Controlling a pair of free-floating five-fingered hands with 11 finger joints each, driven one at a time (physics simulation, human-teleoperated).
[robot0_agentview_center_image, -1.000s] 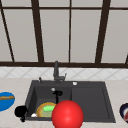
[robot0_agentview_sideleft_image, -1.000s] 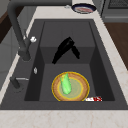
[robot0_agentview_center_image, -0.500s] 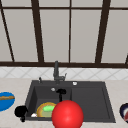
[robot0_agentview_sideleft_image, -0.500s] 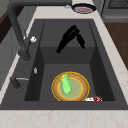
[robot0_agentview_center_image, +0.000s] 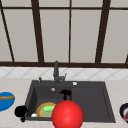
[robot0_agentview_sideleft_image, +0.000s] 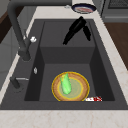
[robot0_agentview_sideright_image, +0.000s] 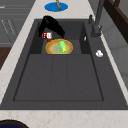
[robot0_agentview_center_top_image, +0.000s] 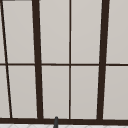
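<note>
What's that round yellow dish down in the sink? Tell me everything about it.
The plate is round and shallow, with an orange-brown rim and a paler yellow-green middle. It lies flat on the floor of the dark sink's deeper basin. A bright green item lies on it. No hand touches it.

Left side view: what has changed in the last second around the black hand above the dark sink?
The right hand, with straight fingers and holding nothing, moved farther along the dark sink, away from the orange-rimmed round plate. The plate, the green vegetable on it, the red ball and the left hand stayed as they were.
</note>
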